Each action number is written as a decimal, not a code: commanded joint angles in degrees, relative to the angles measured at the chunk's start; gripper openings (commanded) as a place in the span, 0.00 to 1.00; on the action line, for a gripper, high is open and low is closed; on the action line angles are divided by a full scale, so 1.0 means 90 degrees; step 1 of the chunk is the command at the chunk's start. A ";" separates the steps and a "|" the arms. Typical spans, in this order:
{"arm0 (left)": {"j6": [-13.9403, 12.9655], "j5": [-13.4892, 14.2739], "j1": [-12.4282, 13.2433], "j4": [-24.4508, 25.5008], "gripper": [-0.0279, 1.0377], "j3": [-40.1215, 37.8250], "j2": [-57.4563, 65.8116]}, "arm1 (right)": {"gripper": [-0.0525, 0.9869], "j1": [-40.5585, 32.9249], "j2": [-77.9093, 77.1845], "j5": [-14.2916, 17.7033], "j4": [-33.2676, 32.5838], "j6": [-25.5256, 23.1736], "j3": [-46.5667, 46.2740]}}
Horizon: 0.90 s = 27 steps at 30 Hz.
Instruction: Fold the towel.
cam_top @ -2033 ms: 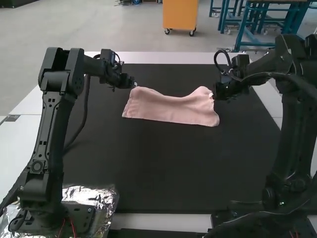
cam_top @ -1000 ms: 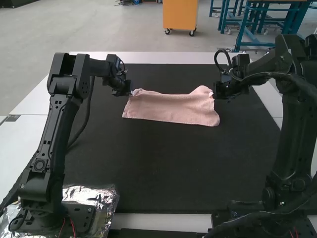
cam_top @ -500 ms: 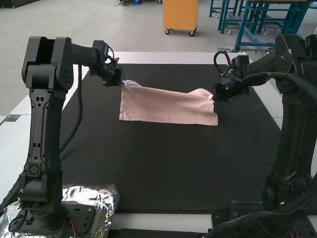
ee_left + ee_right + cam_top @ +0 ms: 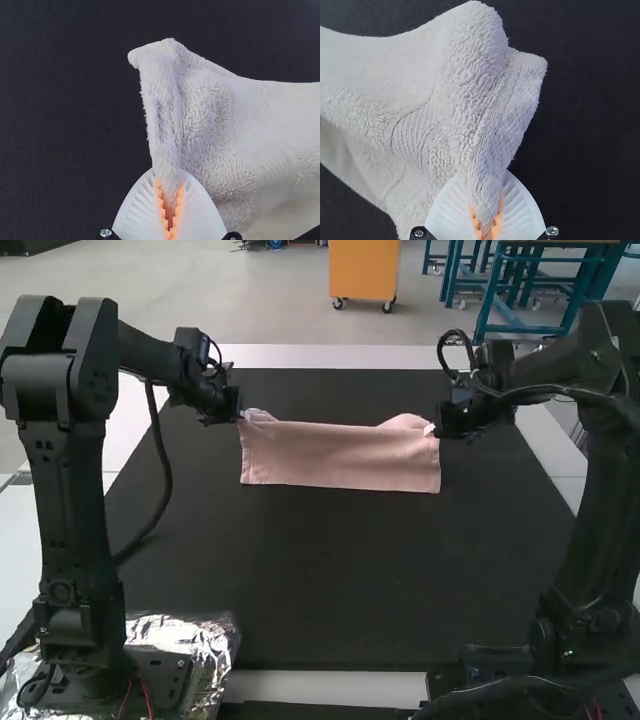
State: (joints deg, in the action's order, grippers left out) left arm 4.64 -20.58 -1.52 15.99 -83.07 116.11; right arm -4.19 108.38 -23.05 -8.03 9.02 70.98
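Pink oblong terry towel (image 4: 340,457) spans lengthwise between white ribbed left hand (image 4: 168,176) and matching right hand (image 4: 484,179), each pinching one end.

Broad black mat (image 4: 340,570), white tabletop (image 4: 20,530) around it, crumpled silver foil (image 4: 175,628) near left

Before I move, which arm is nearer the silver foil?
Left. The left arm stands at the foil; the right arm stands across the black mat from it.
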 commanded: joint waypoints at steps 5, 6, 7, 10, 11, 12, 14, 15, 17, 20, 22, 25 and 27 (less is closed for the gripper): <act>-0.0125 0.0285 -0.0017 -0.0605 0.05 0.1271 -0.0665 | 0.03 0.0153 -0.0509 -0.0115 0.0014 0.0063 -0.0582; -0.0125 0.0304 -0.0017 -0.0732 0.05 0.1476 -0.0743 | 0.03 0.0153 -0.0538 -0.0115 0.0033 0.0063 -0.0670; -0.0116 0.0324 -0.0017 -0.0898 0.05 0.1652 -0.0802 | 0.03 0.0162 -0.0538 -0.0115 0.0033 0.0072 -0.0768; -0.0125 0.0431 -0.0017 -0.1503 0.05 0.2140 -0.0909 | 0.03 0.0231 -0.0548 -0.0115 0.0170 0.0072 -0.1002; -0.0116 0.0470 -0.0017 -0.1650 0.05 0.2277 -0.0919 | 0.03 0.0250 -0.0538 -0.0105 0.0267 0.0063 -0.1070; -0.0125 0.0499 -0.0017 -0.1806 0.05 0.2394 -0.0919 | 0.03 0.0270 -0.0519 -0.0105 0.0385 0.0053 -0.1139; -0.0116 0.0558 -0.0017 -0.2079 0.05 0.2579 -0.0900 | 0.03 0.0299 -0.0470 -0.0076 0.0658 0.0004 -0.1266; -0.0116 0.0577 -0.0017 -0.2226 0.05 0.2657 -0.0890 | 0.03 0.0309 -0.0431 -0.0047 0.0775 -0.0015 -0.1314; -0.0125 0.0626 -0.0017 -0.2460 0.05 0.2794 -0.0861 | 0.03 0.0328 -0.0313 -0.0027 0.0863 -0.0006 -0.1363; -0.0125 0.0744 -0.0056 -0.2694 0.05 0.2941 -0.0792 | 0.03 0.0367 -0.0050 0.0022 0.0863 0.0024 -0.1373; -0.0125 0.0763 -0.0124 -0.2743 0.16 0.3009 -0.0695 | 0.06 0.0367 0.0097 0.0061 0.0853 0.0024 -0.1354; -0.0116 0.0763 -0.0212 -0.2724 0.66 0.3058 -0.0568 | 0.56 0.0387 0.0185 0.0217 0.0853 0.0024 -0.1344; -0.0116 0.0744 -0.0212 -0.2782 0.95 0.3087 -0.0568 | 0.92 0.0377 0.0185 0.0237 0.0853 0.0024 -0.1324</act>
State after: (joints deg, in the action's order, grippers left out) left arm 3.92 -15.18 -3.03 -8.47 -55.94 110.02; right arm -2.00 110.39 -22.68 -0.54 9.02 58.65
